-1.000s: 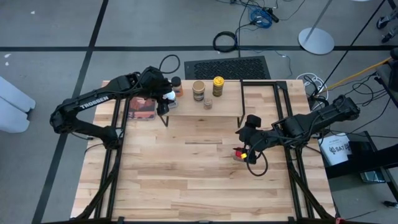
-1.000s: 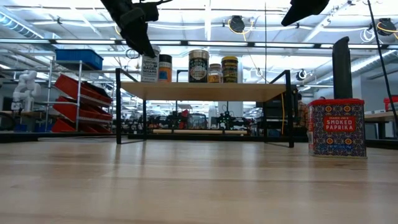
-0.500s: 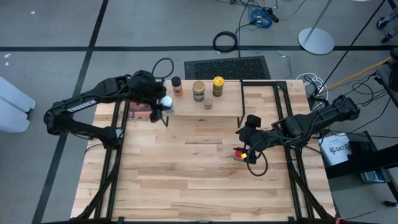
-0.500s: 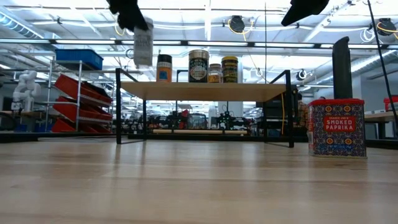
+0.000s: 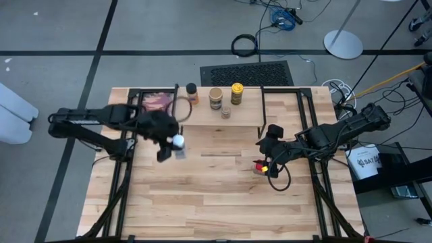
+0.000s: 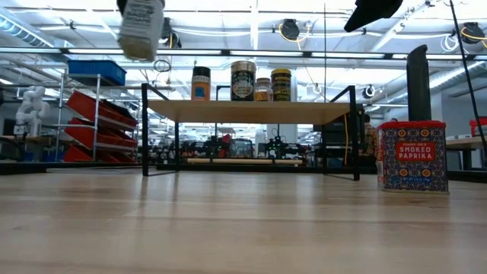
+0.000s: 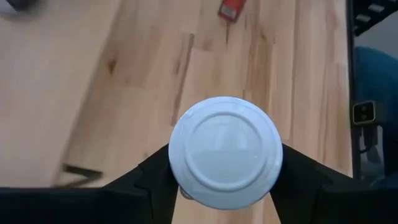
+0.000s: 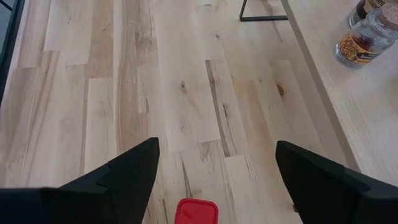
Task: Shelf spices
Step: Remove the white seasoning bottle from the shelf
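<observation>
My left gripper [image 5: 174, 144] is shut on the white-lidded spice jar [image 6: 141, 27] and holds it high over the table, in front of the shelf's left end. The shelf [image 6: 247, 111], a light-wood plank on black legs, carries the dark-lidded orange jar [image 5: 192, 92], the tan jar [image 5: 215, 98], the yellow-lidded jar [image 5: 237, 92] and a small grey-lidded jar [image 5: 225, 112]. The red paprika box [image 6: 412, 156] stands on the table on the right. My right gripper [image 8: 214, 180] hangs open above the red box [image 8: 196, 211]. My left gripper pinches the white-lidded jar between its two fingers [image 7: 149, 180], which stand on opposite sides of the jar just under the white lid [image 7: 225, 151]. They come from above, pointing down. The jar is lifted clear, roughly upright and hanging below the fingers.
A flat reddish picture in a black frame [image 5: 157, 102] lies at the far left of the table, beside the shelf. Bare wooden tabletop [image 5: 202, 196] spreads in front of the shelf and toward the near edge. Black frame rails run along both table sides.
My left gripper has lifted the white-lidded jar off the shelf's left end and carried it up and toward the table's near edge, still shut on it. The other jars on the shelf and the red box have stayed put.
</observation>
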Tool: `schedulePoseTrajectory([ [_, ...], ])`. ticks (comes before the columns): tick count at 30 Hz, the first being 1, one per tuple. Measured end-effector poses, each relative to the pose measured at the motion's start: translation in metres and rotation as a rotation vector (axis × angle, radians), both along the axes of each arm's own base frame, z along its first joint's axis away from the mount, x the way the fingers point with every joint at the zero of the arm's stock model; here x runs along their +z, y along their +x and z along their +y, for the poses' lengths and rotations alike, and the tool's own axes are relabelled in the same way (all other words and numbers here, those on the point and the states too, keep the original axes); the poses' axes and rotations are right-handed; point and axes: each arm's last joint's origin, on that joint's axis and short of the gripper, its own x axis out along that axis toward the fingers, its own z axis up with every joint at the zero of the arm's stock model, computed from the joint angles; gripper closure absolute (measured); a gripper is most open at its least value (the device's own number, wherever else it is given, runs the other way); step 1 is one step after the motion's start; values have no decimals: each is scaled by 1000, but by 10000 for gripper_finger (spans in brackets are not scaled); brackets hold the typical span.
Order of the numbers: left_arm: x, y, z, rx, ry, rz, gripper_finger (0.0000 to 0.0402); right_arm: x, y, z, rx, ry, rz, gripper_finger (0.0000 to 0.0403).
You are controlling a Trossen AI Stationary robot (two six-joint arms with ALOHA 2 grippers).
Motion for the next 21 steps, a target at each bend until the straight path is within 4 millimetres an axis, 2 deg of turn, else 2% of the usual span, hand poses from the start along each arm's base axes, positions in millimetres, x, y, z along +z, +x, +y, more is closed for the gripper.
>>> schedulePoseTrajectory([
  [4,-22,2,-25,6,3,31,196,0,0,0,-7,7,-1,92],
  [11,-60,5,-62,27,12,-45,196,0,0,0,-10,10,-3,92],
  [16,-87,1,-77,33,40,-48,196,0,0,0,-11,13,-7,92],
  [21,-107,-1,-84,59,116,-11,196,1,1,0,-11,14,-12,92],
])
